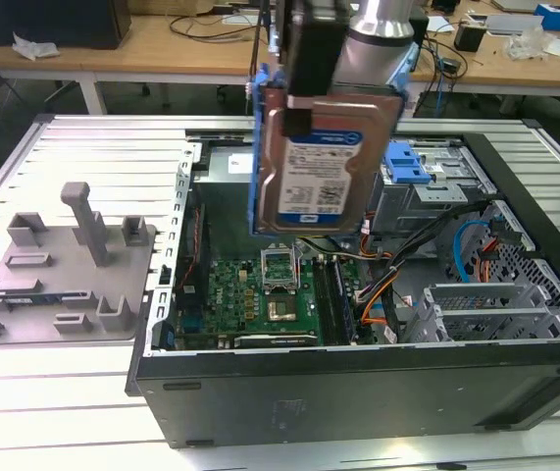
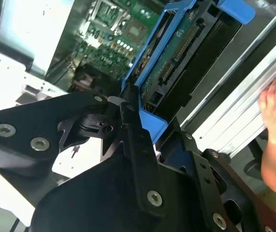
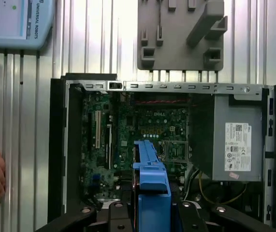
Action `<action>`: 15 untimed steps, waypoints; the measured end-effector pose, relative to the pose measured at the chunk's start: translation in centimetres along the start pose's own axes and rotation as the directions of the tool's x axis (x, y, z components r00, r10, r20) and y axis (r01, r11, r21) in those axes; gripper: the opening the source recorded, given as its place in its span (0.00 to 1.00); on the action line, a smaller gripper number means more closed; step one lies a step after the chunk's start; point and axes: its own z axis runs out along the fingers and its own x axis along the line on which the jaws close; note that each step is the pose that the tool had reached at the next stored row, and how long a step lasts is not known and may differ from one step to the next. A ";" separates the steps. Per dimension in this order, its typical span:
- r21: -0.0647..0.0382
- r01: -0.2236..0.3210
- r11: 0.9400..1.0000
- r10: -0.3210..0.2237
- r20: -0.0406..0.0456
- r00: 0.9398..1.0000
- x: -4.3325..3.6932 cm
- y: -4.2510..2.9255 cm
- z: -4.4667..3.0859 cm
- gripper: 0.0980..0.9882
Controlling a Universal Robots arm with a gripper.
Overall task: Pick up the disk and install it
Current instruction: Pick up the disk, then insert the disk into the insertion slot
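While the end effector (image 2: 145,118) clamps the disk (image 1: 314,167), disk upright above open computer case (image 1: 358,392), motherboard (image 1: 260,289) beneath.

The disk (image 1: 314,167) is showing silver metal, a white-and-blue label and a bright blue frame above the green motherboard (image 1: 255,294).
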 end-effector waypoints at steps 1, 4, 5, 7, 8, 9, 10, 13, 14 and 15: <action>-0.001 0.000 1.000 0.000 0.000 1.000 0.17 -0.50 -0.01 0.30; -0.004 0.000 1.000 0.000 0.000 1.000 0.88 -2.58 -0.05 0.30; -0.004 0.000 1.000 0.000 0.000 1.000 0.99 -2.94 -0.06 0.30; -0.004 0.000 1.000 0.000 0.000 1.000 1.00 -2.97 -0.06 0.30; -0.004 0.000 1.000 0.000 0.000 1.000 1.01 -2.97 -0.06 0.30; -0.004 0.000 1.000 0.000 0.000 1.000 1.01 -2.98 -0.06 0.30; -0.004 0.000 1.000 0.000 0.000 1.000 1.02 -2.99 -0.06 0.30; -0.004 0.000 1.000 0.000 0.000 1.000 1.03 -3.01 -0.06 0.30; -0.004 0.000 1.000 0.000 0.000 1.000 1.03 -3.02 -0.06 0.30; -0.004 0.000 1.000 0.000 0.000 1.000 1.04 -3.02 -0.06 0.30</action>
